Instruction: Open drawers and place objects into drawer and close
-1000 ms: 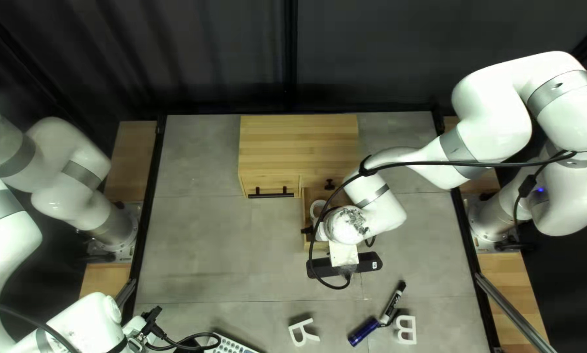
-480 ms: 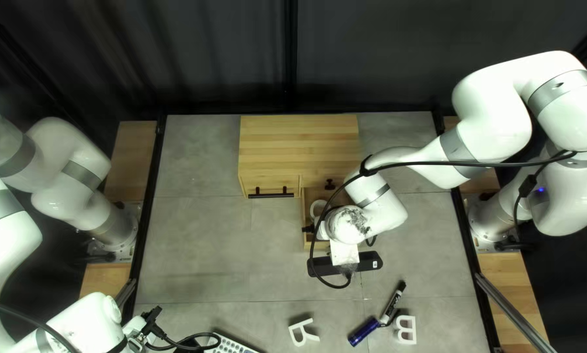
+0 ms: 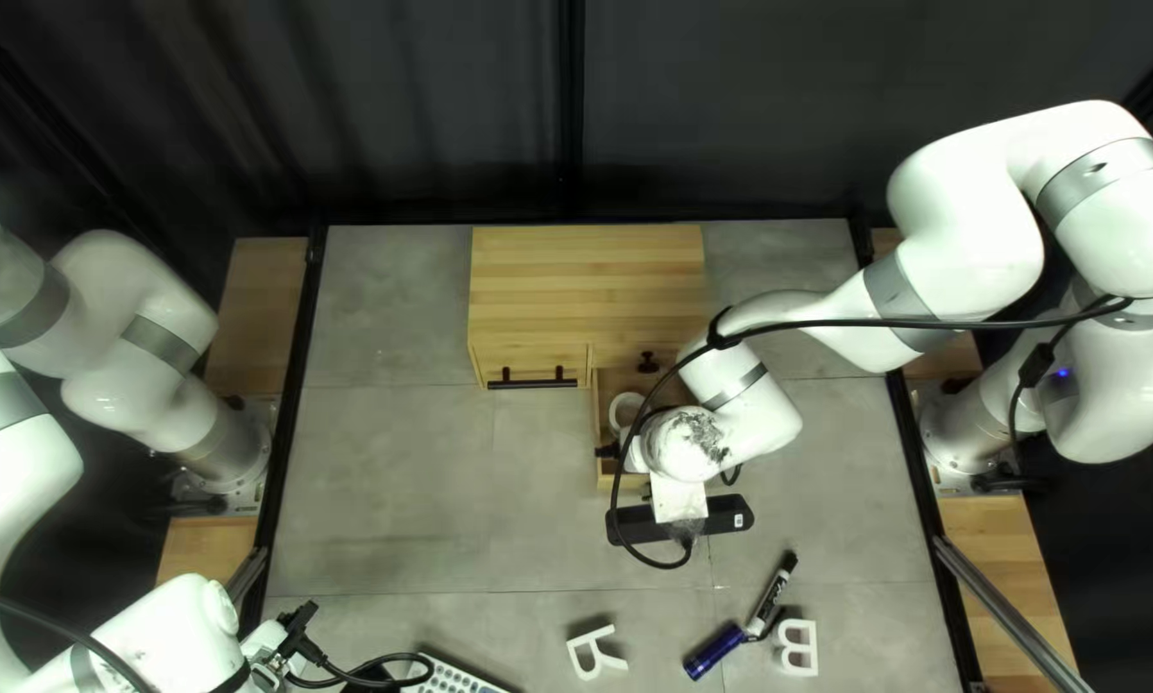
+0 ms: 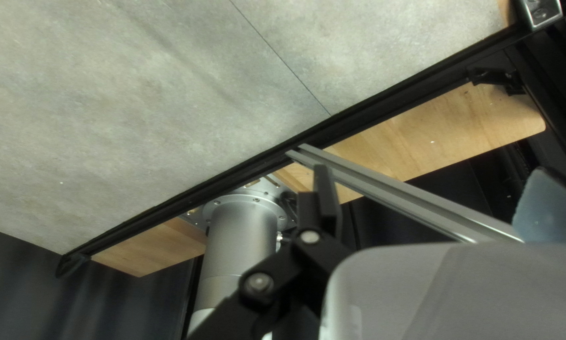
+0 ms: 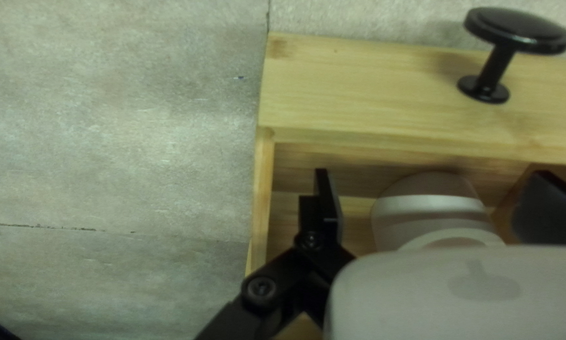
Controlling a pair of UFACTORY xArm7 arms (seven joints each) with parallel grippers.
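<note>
Where the right arm [image 3: 730,385] half covers the open drawer [image 5: 383,94] in the top left view, the right wrist view shows its knob [image 5: 519,30] and, inside, a white object [image 5: 428,208], possibly a roll, between the parted fingers of the right gripper [image 3: 606,452]. Fingers also stand apart on the left gripper [image 3: 299,619].

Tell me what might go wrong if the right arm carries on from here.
The right gripper is open around the white roll, in or just above the open drawer. A sideways move could bump or tip the roll.

Pushing the drawer shut before that gripper lifts clear could jam it against the cabinet.

The black cable loops down past the drawer's front, so it might snag on the knob.
</note>
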